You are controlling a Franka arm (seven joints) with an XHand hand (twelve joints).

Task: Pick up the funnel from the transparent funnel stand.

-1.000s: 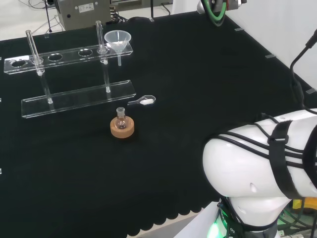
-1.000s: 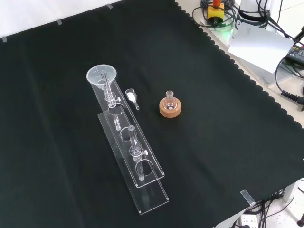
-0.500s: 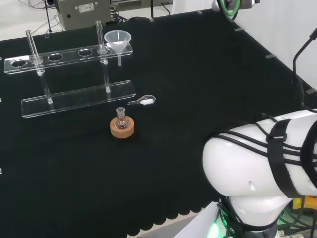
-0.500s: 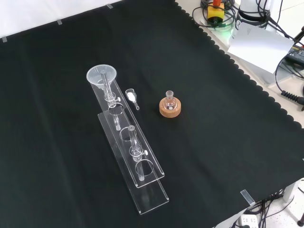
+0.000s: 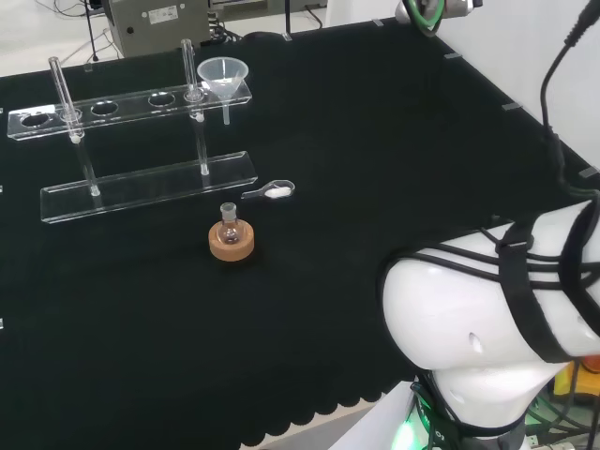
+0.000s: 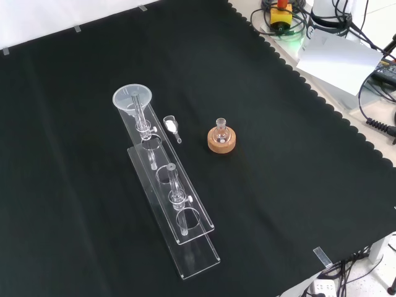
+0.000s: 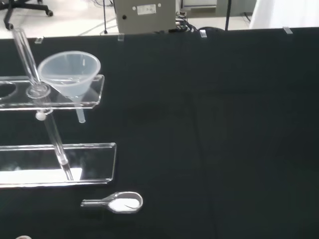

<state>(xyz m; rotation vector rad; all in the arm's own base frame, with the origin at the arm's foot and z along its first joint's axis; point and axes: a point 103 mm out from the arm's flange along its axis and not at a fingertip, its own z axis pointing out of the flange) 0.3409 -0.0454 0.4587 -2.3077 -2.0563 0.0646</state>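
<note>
The clear funnel [image 5: 225,73] [image 6: 132,99] sits upright in the end hole of the transparent funnel stand [image 5: 150,186] [image 6: 198,250]. Its stem hangs below the upper shelf. In the wrist view the funnel [image 7: 70,72] rests in the shelf of the stand [image 7: 94,164], some way off from the camera. Two thin clear posts rise from the stand. A part of the arm with a green ring [image 5: 427,11] shows at the head view's top edge, far to the right of the funnel.
A small round flask on a cork ring [image 5: 231,239] [image 6: 221,139] stands in front of the stand. A clear scoop with white powder [image 5: 272,192] [image 6: 171,127] [image 7: 117,202] lies beside the base. The arm's white links [image 5: 487,319] stand at the head view's lower right.
The green-ringed part of the arm has shifted to the right along the head view's top edge. The white link at lower right has turned slightly. Funnel, stand, flask and scoop have not moved.
</note>
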